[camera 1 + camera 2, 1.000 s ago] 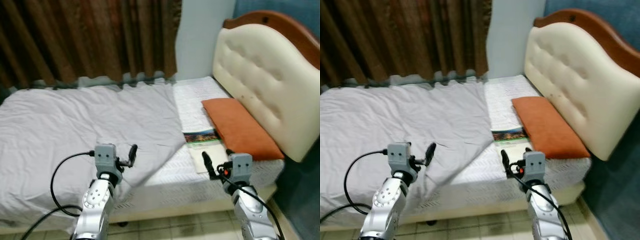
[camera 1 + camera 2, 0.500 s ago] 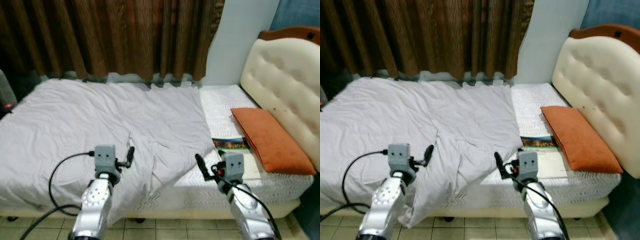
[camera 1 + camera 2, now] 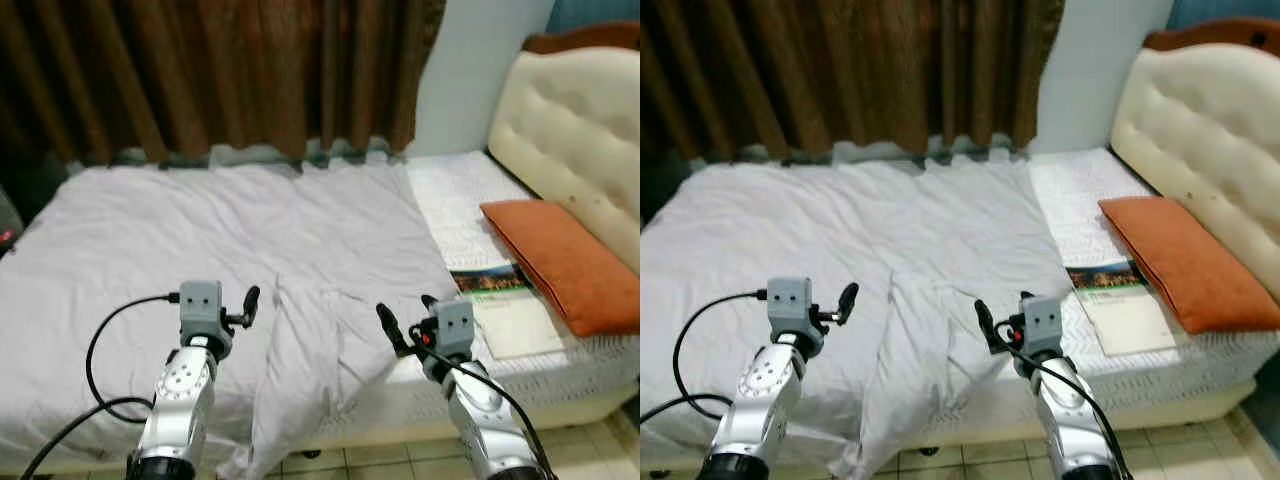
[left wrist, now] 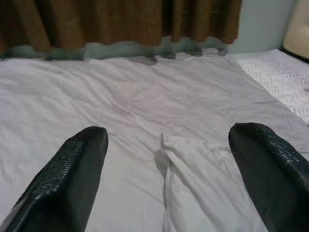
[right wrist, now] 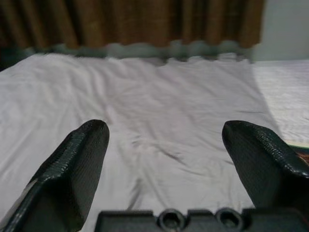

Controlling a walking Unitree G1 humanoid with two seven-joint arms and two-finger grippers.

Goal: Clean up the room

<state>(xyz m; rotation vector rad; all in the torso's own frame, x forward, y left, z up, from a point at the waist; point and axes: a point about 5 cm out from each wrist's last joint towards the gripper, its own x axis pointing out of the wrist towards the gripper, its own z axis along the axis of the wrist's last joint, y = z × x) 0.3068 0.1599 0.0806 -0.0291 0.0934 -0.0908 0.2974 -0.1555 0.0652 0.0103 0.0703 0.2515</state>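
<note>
Both arms were raised in front of me at the bed's near edge. Left gripper point(image 4: 166, 179) had its fingers point(image 4: 72, 179) spread wide, nothing between them, over the grey blanket point(image 3: 200, 230). Right gripper point(image 5: 164, 169) was likewise spread and empty, near the blanket's folded corner point(image 3: 330, 350).

Blanket covered most of the bed point(image 3: 560, 370), from the far edge by the curtain point(image 3: 200, 70) to the near edge, where a rumpled flap hung off toward the tiled floor point(image 3: 400, 462). Toward the headboard end, a strip of white patterned mattress point(image 3: 450, 200) was bare.

On that strip: an orange pillow point(image 3: 560, 260) against the cream tufted headboard point(image 3: 580, 130), and a book point(image 3: 505, 305) just beside the pillow, near the bed's front edge. Book cover was too small to read.

Bed's left end was cut off at the frame edge; a dark object point(image 3: 8, 225) there was hard to make out. Open floor showed as a narrow band below the near edge, partly hidden by my arms. Black cable point(image 3: 100, 350) looped off the left arm over the blanket.
</note>
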